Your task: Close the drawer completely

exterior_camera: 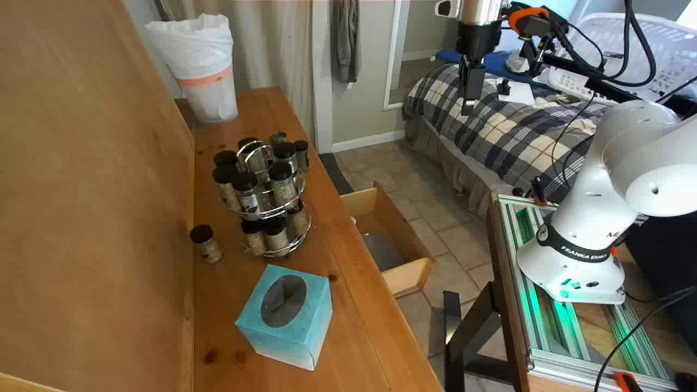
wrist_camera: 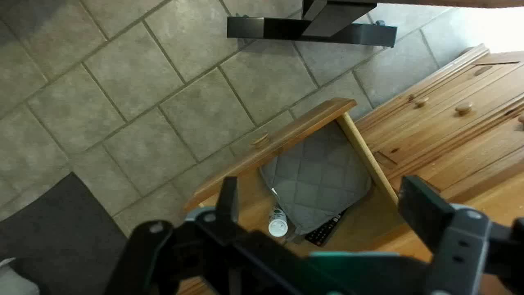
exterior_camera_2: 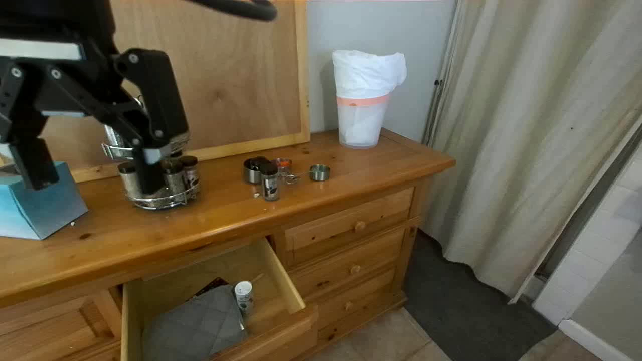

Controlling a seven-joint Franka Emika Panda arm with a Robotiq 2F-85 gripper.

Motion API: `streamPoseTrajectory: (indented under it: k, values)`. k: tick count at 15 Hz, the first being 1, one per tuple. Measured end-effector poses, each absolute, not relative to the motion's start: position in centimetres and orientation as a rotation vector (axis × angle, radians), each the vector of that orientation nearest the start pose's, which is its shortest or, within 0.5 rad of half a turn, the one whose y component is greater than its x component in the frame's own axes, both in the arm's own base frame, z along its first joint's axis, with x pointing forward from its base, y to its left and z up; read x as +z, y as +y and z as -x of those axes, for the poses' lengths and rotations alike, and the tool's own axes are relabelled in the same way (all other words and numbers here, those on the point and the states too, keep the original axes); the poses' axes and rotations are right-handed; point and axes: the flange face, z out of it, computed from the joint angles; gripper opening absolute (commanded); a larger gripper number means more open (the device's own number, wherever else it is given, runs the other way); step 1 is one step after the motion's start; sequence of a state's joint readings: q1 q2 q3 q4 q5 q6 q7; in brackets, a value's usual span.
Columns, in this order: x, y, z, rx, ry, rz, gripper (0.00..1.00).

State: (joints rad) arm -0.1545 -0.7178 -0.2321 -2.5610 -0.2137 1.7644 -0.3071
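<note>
The light-brown wooden drawer stands pulled out of the desk in both exterior views (exterior_camera: 400,223) (exterior_camera_2: 283,281) and in the wrist view (wrist_camera: 286,141). A round wooden knob (wrist_camera: 260,140) shows on its front panel. Inside lie a grey quilted pad (wrist_camera: 315,176), a white-capped container (wrist_camera: 278,226) and a black remote (wrist_camera: 325,230) partly under the pad. My gripper (wrist_camera: 321,198) is open and empty, with its fingers wide apart. It hangs in the air above the drawer's height, apart from it, in both exterior views (exterior_camera: 469,103) (exterior_camera_2: 93,173).
On the desk top (exterior_camera: 359,326) stand a blue tissue box (exterior_camera: 288,316), a wire spice rack (exterior_camera: 264,190), a loose jar (exterior_camera: 207,244), metal measuring cups (exterior_camera_2: 319,172) and a lined white bin (exterior_camera: 209,71). A black table leg (wrist_camera: 311,30) stands on the tiled floor near the drawer.
</note>
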Motion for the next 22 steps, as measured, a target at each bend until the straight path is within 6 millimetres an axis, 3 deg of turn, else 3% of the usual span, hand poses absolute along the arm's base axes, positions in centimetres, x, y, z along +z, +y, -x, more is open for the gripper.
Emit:
streamPoseTrajectory:
  k: [17,19,22]
  values:
    - [48.0,-14.5,-29.7,0.160,-0.068,3.157,1.00]
    - [47.1,-13.8,-29.8,0.184,-0.190,3.141,1.00]
    - [44.1,-12.4,-29.2,0.246,-0.380,3.100,1.00]
